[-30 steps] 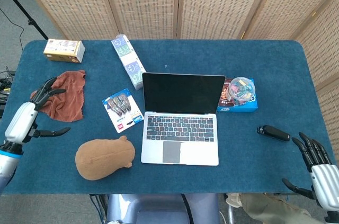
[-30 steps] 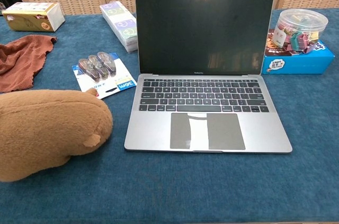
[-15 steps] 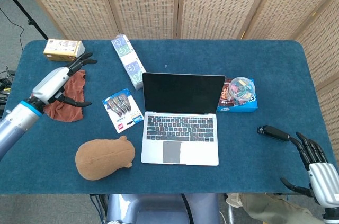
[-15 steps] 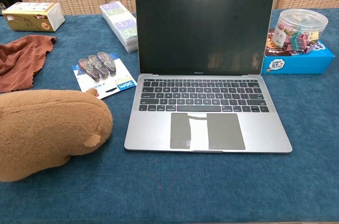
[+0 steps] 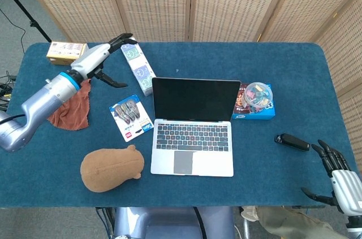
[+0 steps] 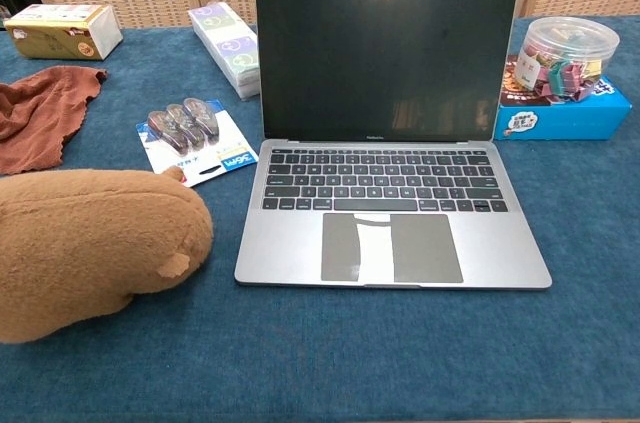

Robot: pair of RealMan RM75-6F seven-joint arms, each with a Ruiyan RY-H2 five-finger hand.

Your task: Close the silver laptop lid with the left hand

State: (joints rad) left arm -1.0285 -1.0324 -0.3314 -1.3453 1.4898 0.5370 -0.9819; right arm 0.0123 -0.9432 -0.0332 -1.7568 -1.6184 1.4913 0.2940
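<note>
Head view shows the counter, covered in blue cloth, with the laptop at its middle. The laptop lid is seen raised and its dark screen is turned toward the robot; the keyboard and trackpad are exposed in the chest view. Left of the laptop, near the front edge, a brown plush is laid. Farther left of the laptop a red-brown cloth is spread. Just right of the laptop lid a blue box is set, and a clear tub of small coloured items is stood on it. Behind the laptop's left corner a long pack with round labels is laid. A carded pack of rollers is placed just left of the laptop. At the far left corner a small yellow box is seen. Right of the laptop a small black device is laid.

The left robot hand is held above the counter behind and left of the laptop, fingers spread, nothing gripped. The right robot hand is seen at the near right corner, fingers apart, empty.
</note>
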